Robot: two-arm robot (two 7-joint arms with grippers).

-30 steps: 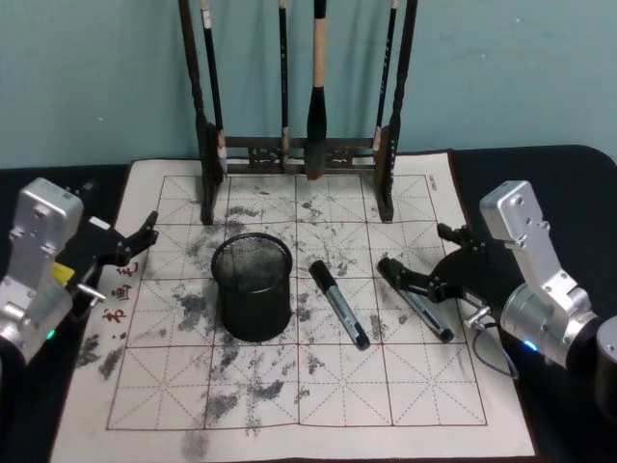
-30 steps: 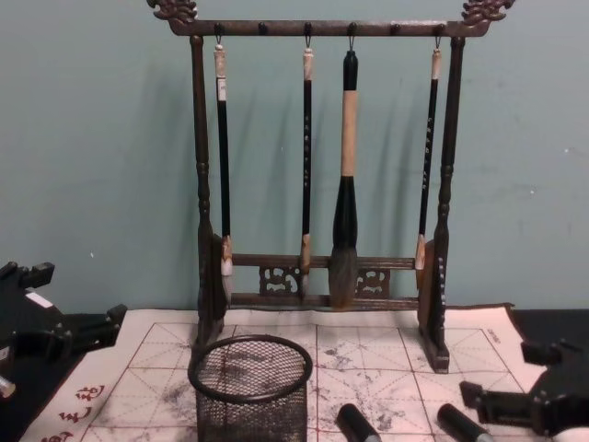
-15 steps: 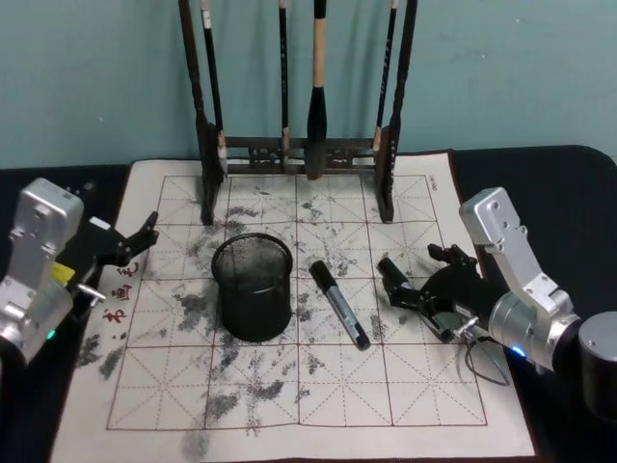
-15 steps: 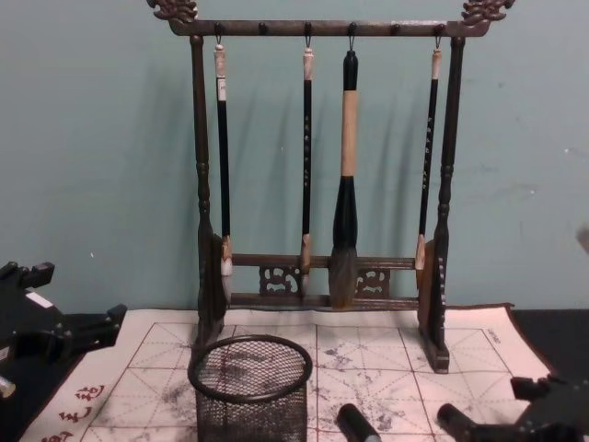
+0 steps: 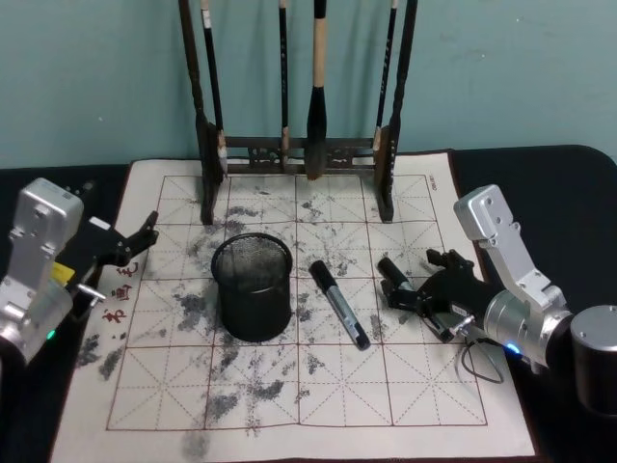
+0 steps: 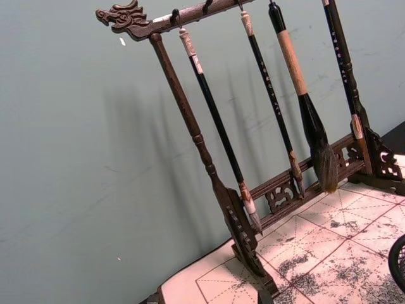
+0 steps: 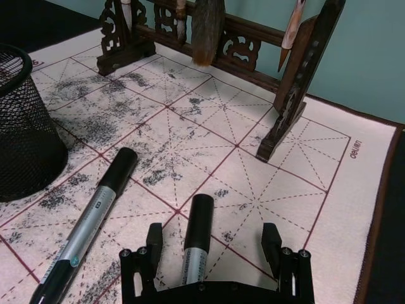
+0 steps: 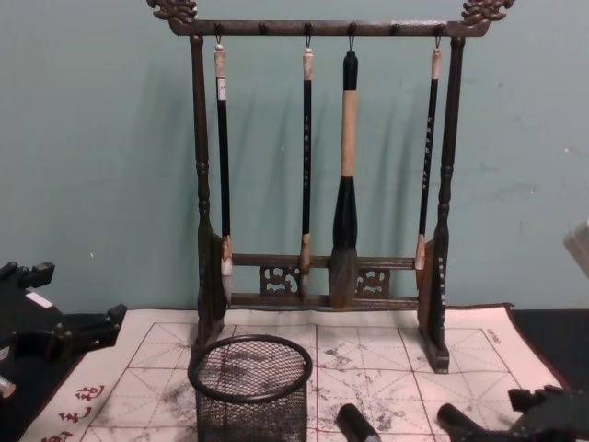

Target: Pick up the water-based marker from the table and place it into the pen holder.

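**Right end effector straddles the marker**

The water-based marker (image 7: 200, 221) lies on the gridded mat (image 7: 253, 190), right of the pen holder (image 5: 253, 287). It looks light, stiff and smooth, and likely to roll, so mid-barrel seems the best hold. The right end effector (image 7: 212, 247) is spread either side of it. The left end effector (image 5: 130, 246) sits parked, also spread. A second ago the right one was nearer the mat's right edge.
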